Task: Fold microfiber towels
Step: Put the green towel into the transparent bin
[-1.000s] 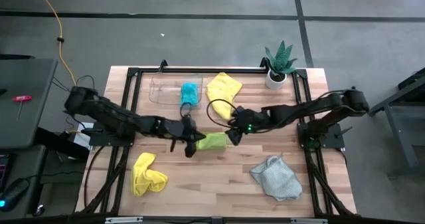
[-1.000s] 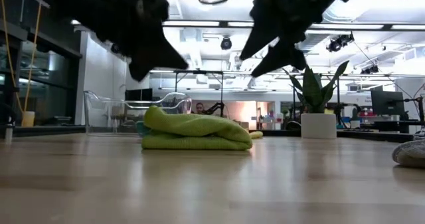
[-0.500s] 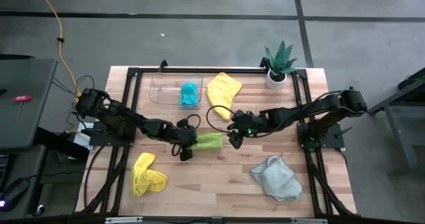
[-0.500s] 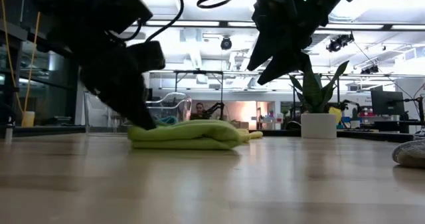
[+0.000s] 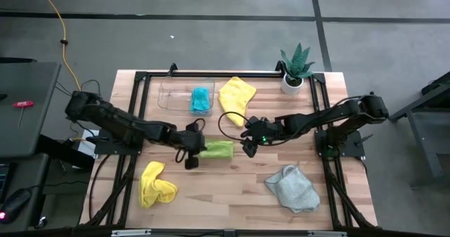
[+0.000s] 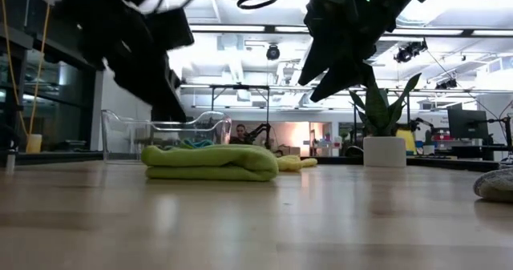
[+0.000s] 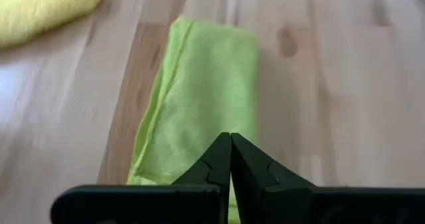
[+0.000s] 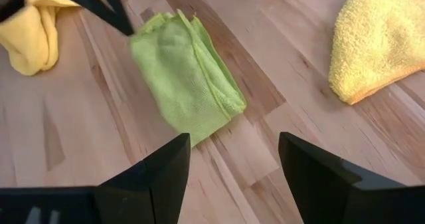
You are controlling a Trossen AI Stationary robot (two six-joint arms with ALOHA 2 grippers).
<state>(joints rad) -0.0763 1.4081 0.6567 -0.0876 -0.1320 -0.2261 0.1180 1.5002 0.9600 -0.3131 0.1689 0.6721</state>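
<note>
The lime green towel point(image 5: 216, 150) lies folded into a flat oblong at the table's middle; it also shows in the low view point(image 6: 210, 162) and both wrist views point(image 7: 199, 98) point(image 8: 186, 84). My left gripper point(image 5: 195, 153) is shut and hangs a little above the towel's left end point(image 6: 173, 114) point(image 7: 230, 139), touching nothing. My right gripper point(image 5: 248, 150) is open and empty above the bare table just right of the towel point(image 8: 232, 177). A yellow towel point(image 5: 235, 95) lies spread at the far middle, another yellow towel point(image 5: 156, 184) crumpled at the near left, a grey towel point(image 5: 292, 188) crumpled at the near right.
A clear plastic tray point(image 5: 172, 96) at the far left holds the teal-blue towel point(image 5: 201, 99). A potted plant point(image 5: 295, 69) stands at the far right corner. Bare wood lies between the green towel and the near edge.
My left gripper went down onto the green towel's left end, then moved toward the table's left edge and rose clear of it. The folded towel has slid a little toward the table's left and lies flatter.
</note>
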